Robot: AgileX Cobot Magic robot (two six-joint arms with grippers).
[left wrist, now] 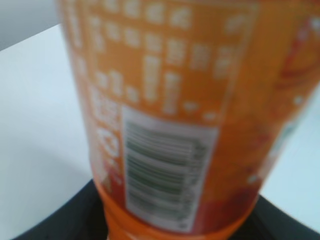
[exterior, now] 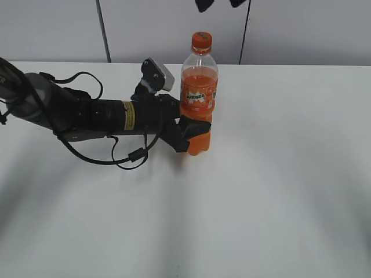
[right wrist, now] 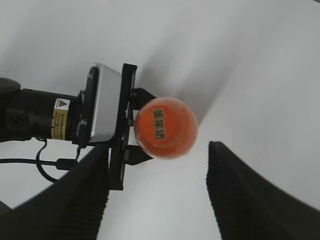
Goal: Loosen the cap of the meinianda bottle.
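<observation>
The meinianda bottle (exterior: 199, 98) stands upright on the white table (exterior: 278, 174), full of orange drink, its orange cap (exterior: 201, 40) on top. My left gripper (exterior: 194, 130) is shut on the bottle's lower body from the left. In the left wrist view the bottle's label (left wrist: 170, 125) fills the frame, blurred. My right gripper (right wrist: 157, 192) is open and hangs above the bottle. Its view looks straight down on the cap (right wrist: 165, 127), which lies a little beyond the space between the two black fingers. In the exterior view only the right gripper's fingertips (exterior: 220, 4) show at the top edge.
The left arm (exterior: 87, 113) lies low across the table's left side with a looped cable (exterior: 124, 156). A grey wall (exterior: 290, 29) stands behind the table's far edge.
</observation>
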